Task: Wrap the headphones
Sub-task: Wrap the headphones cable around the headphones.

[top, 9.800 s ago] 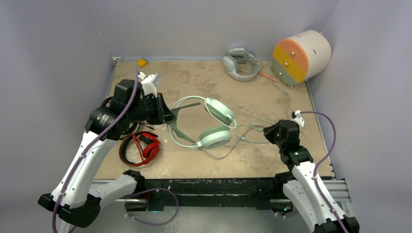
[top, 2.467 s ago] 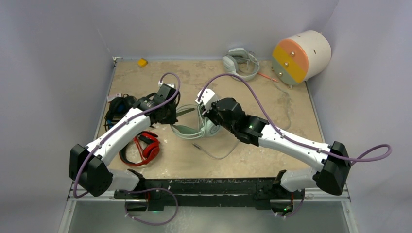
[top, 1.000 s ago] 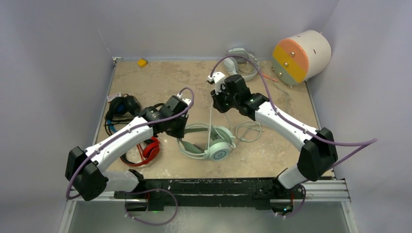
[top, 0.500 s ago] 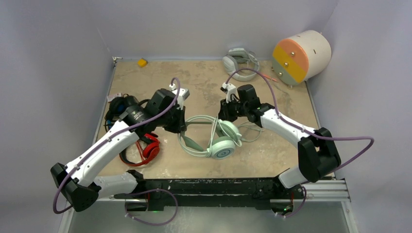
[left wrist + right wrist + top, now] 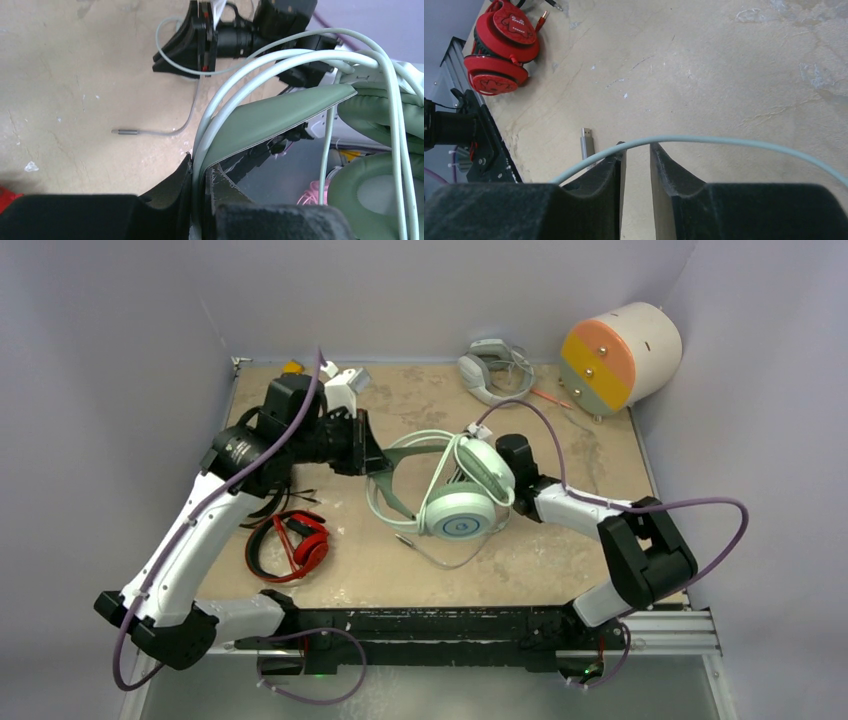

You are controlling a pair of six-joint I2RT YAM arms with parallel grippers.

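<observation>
Left gripper [image 5: 372, 455] is clamped on the headband of the mint headset [image 5: 455, 510], which looks raised over mid-table [image 5: 560, 560] with one cup facing the camera. Its cable [image 5: 724, 142] is looped over the band and runs across the tips of the right gripper [image 5: 636, 150]. Those fingers stand slightly apart, and a real pinch cannot be told.

Risks:
- The cable likely slides off the right tips if it only rests there, and the wrap goes slack.
- Loops on the band look loose, so tilting the headset could shed them.
- The left grip sits at the band's edge, so a hard cable pull may twist it out.
- The plug [image 5: 405, 538] lies on the table and could drag or snag.

Count:
- mint headset: one
- red headset [image 5: 300, 545]: one, unwrapped, near the left edge
- grey headset [image 5: 490, 370]: one, at the back
- drum [image 5: 620, 355]: one
- black cable ends [image 5: 300, 497]: some, beside the left arm, with their headset not visible
</observation>
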